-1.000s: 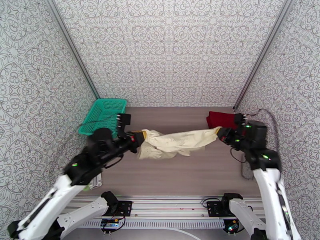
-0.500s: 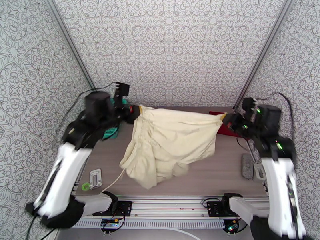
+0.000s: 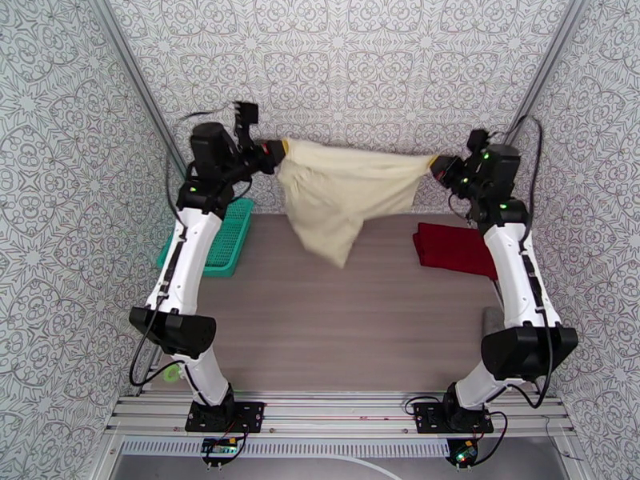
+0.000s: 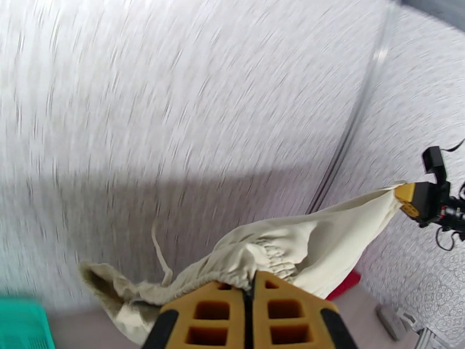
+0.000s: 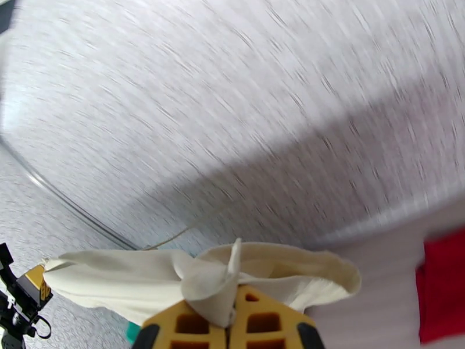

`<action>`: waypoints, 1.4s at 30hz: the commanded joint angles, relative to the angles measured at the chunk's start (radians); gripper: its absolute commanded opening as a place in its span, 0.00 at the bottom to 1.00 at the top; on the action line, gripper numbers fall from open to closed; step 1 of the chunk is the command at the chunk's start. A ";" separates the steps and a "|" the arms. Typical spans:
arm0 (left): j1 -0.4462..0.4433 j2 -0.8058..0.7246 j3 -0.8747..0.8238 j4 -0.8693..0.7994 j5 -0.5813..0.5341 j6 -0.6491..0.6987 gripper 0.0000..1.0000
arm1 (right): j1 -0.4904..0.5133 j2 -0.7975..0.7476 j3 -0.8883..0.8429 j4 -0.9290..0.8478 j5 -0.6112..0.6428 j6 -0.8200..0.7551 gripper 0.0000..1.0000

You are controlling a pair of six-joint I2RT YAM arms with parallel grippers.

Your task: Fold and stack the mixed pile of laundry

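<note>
Hoisted clear of the table [image 3: 336, 338] since earlier: cream garment [image 3: 344, 194], pinched tight at both ends by left gripper [image 3: 278, 152], right gripper [image 3: 437, 165].

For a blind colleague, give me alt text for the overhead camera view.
Two white robot arms hold a cream-beige garment stretched in the air between them, left pincer and right pincer each shut on an upper corner. Below, a dark red shirt lies on the table at right, a teal mesh basket at left.
</note>
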 commanded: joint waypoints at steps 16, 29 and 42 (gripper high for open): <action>-0.209 -0.787 -1.715 0.367 -0.077 -0.175 0.60 | 0.008 -0.607 -1.348 0.026 0.030 -0.037 0.51; -0.279 -0.734 -1.537 0.002 -0.254 -0.332 0.49 | 0.073 -0.486 -1.085 -0.330 0.187 -0.217 0.52; -0.409 -0.156 -1.493 0.512 -0.145 -0.452 0.21 | 0.173 0.017 -1.025 -0.043 0.191 -0.013 0.25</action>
